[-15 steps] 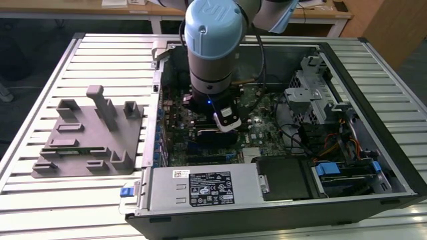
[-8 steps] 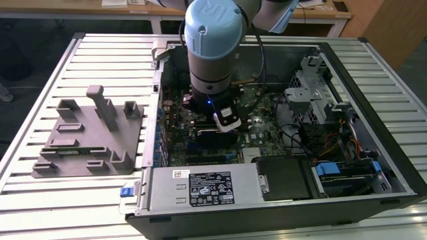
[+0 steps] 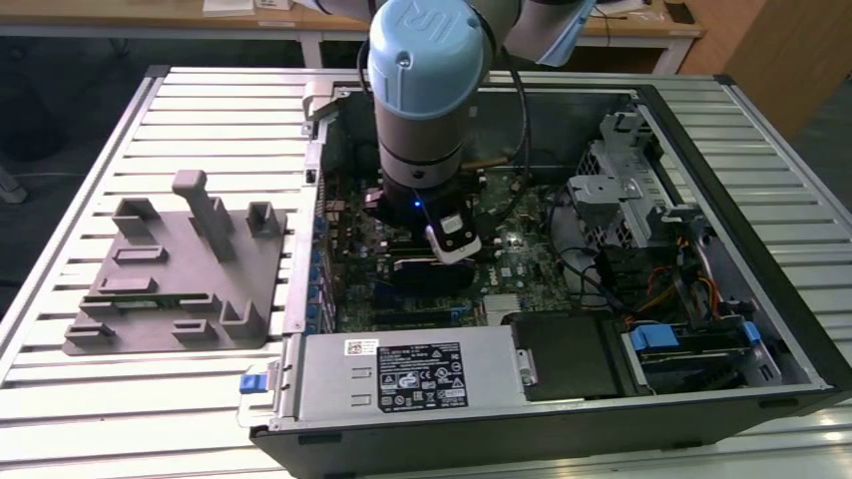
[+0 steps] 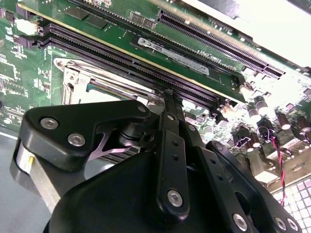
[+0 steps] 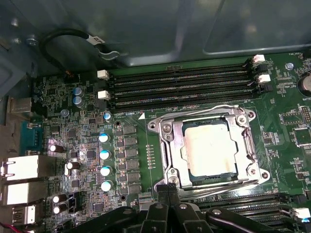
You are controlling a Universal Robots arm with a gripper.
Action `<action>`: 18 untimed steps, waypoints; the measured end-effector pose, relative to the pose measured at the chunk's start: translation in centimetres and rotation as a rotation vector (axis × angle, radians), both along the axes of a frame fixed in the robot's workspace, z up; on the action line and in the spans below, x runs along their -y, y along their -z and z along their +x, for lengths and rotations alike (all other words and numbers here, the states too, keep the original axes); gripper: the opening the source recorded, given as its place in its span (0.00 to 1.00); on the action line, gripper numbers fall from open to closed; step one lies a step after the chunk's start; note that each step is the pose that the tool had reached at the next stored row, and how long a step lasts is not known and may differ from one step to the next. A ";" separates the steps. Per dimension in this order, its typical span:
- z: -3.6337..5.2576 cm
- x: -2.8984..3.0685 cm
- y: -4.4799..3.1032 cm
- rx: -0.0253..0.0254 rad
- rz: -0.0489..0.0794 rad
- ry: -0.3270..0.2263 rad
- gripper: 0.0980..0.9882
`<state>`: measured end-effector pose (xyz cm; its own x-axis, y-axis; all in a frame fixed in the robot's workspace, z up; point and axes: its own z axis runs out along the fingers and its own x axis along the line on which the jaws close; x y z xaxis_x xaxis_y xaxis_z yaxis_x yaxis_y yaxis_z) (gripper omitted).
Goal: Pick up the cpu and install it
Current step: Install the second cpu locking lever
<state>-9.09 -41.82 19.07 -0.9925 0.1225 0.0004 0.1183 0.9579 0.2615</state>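
Already the cpu (image 5: 210, 148) lies flat in the motherboard socket (image 5: 167, 145), shiny plate up, its edges square with the metal frame and parallel to the memory slots (image 5: 180, 82). Just beside its near edge, the gripper (image 5: 168, 188) holds its fingers pressed together, gripping nothing.

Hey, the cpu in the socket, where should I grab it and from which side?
Probably by two opposite edges of the cpu, with the pincer coming straight down from above. It lies flat inside the socket frame, so little but its top face is exposed.
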 end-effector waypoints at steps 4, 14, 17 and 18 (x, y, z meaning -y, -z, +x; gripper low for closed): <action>0.00 -0.01 0.00 0.0000 0.001 0.000 0.01; 0.00 -0.14 0.10 0.0013 0.009 0.000 0.01; 0.00 -0.17 0.02 0.0003 0.008 0.000 0.01; 0.00 -0.17 0.02 0.0002 0.008 0.000 0.01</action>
